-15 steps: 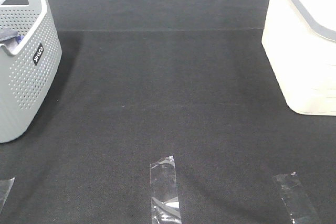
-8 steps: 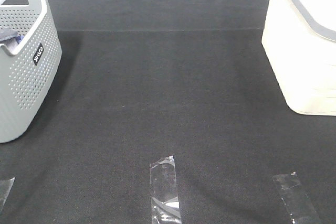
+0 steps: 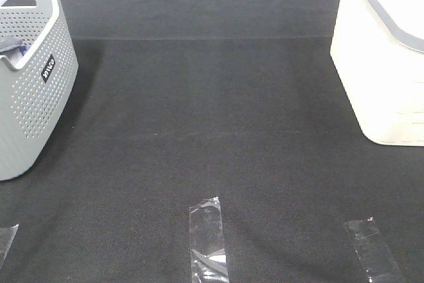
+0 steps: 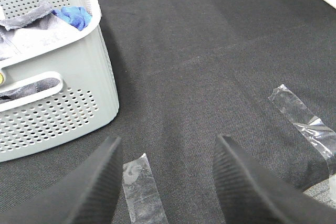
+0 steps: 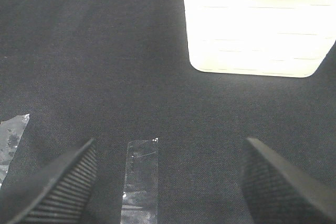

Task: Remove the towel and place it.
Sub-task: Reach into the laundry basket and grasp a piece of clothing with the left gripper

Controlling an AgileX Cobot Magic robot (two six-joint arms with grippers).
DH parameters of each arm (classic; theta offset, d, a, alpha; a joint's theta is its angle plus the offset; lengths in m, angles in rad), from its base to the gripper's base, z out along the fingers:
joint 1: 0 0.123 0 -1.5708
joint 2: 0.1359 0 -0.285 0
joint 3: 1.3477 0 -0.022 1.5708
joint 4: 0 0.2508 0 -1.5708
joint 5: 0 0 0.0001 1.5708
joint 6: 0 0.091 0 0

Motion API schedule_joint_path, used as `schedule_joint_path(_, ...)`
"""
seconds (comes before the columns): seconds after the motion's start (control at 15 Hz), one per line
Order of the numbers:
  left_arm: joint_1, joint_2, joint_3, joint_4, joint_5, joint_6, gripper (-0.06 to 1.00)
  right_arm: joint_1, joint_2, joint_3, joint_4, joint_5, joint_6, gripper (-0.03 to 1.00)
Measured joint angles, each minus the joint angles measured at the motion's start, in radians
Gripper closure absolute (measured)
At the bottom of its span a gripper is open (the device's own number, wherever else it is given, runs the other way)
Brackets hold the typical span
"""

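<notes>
Lying crumpled inside the grey plastic basket (image 4: 63, 114), the towel (image 4: 25, 18) shows only in part. It is a slate grey fabric with a soft, slightly fuzzy terry surface and one stitched edge along its upper fold. A further piece of the same grey cloth can be seen through the handle slot of the basket. In the exterior high view only a small grey-blue patch of it appears over the basket rim, at the far left of the tabletop (image 3: 212, 117). Because the towel is bunched up, its long axis and the way it points cannot be told; no side of it lies flat. Just beside it in the basket is a smaller bright blue cloth (image 4: 76, 17), touching the towel.

The basket has smooth, rounded walls with rows of small round holes, a thick rim and a dark label on one side. The tabletop is covered with a dark, finely woven, matt material. Strips of clear, shiny tape (image 3: 207, 240) are stuck on it near the front edge. At the right side stands a white plastic container (image 3: 384, 84) with smooth walls, rounded corners and a grey band at its rim.

The left end effector (image 4: 167, 145) has its two black ribbed fingers spread apart with nothing between them, above the tabletop near the basket. The right end effector (image 5: 170, 148) is spread wide as well and holds nothing, facing the white container.
</notes>
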State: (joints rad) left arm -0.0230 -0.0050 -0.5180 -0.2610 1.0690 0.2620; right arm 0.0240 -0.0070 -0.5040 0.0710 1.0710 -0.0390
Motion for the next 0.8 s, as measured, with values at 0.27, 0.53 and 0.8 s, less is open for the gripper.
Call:
schedule_joint_path(0.27, 0.0, 0.0, 0.0, 0.0, 0.0, 0.0, 0.43, 0.0, 0.0, 0.0, 0.0, 0.0, 0.0, 0.26)
schedule_joint_path(0.53, 0.0, 0.006, 0.0, 0.025, 0.0, 0.0, 0.43, 0.0, 0.0, 0.0, 0.0, 0.0, 0.0, 0.26)
schedule_joint_path(0.8, 0.0, 0.012, 0.0, 0.027, 0.0, -0.001, 0.43, 0.0, 0.0, 0.0, 0.0, 0.0, 0.0, 0.26)
